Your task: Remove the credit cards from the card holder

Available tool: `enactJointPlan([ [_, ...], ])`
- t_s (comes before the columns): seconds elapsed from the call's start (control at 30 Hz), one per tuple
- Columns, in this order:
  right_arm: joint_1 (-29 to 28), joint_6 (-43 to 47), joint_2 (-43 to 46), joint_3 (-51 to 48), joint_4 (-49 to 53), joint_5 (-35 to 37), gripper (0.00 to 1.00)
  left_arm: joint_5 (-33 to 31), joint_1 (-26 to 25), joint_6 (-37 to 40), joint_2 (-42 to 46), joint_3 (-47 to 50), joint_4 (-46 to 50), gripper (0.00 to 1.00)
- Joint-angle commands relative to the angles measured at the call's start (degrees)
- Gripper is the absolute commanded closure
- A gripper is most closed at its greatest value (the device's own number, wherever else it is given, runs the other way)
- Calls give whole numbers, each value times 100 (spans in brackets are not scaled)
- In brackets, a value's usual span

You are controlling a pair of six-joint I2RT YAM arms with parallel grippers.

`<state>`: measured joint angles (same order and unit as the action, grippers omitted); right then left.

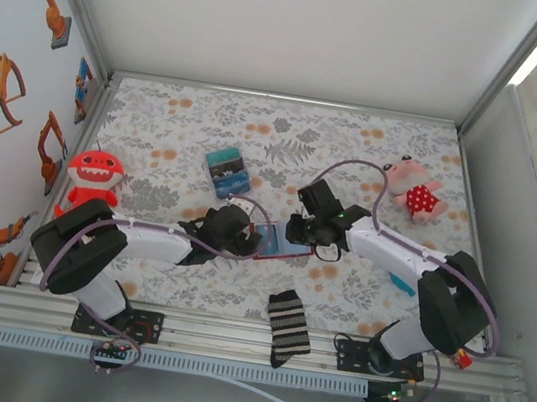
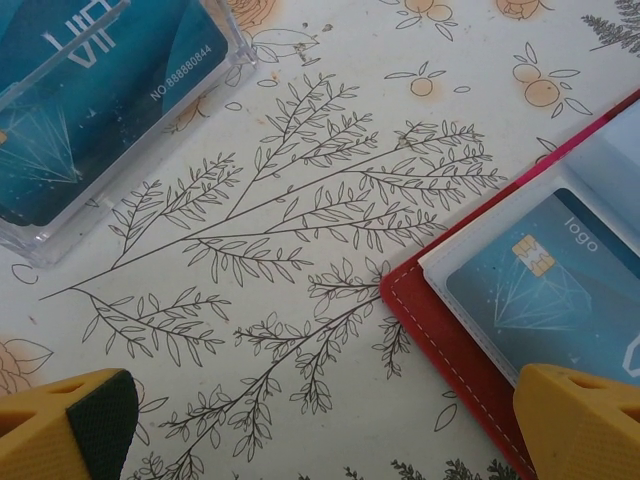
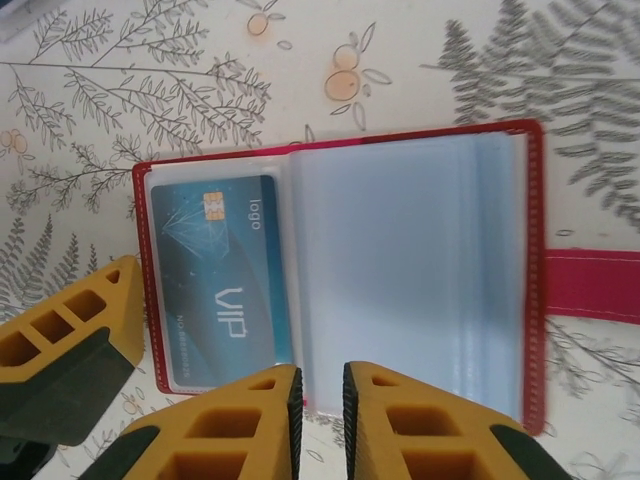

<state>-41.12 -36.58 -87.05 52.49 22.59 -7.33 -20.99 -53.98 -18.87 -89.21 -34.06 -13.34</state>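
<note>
Spreading my left fingers wide beside the open dark-red folding card holder on the floral worktop. My right fingers nearly meet at its edge, and I cannot tell whether they grip it. A teal plastic credit card sits sleeved inside it.

Landmark: card holder, on the table; we place all else by it.
- In its left half: one credit card.
- Behind-left: card box.
- Far left: plush monster.
- Behind-right: plush doll.
- In front, at the near edge: sock.
</note>
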Motion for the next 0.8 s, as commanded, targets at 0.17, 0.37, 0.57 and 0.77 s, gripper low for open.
enactJointPlan([
  [0.17, -163, -209, -498, 120, -415, -497, 82, -61, -25, -65, -112, -167, 142, 3],
  [0.37, -242, -208, -937, 355, -330, -548, 82, -120, -25, -8, -230, -275, 353, 3],
  [0.57, -265, -231, -1161, 472, -212, -548, 82, -251, -34, 24, -333, -407, 665, 3],
  [0.77, -262, -305, -1243, 473, -130, -522, 81, -387, -82, 87, -480, -595, 961, 3],
])
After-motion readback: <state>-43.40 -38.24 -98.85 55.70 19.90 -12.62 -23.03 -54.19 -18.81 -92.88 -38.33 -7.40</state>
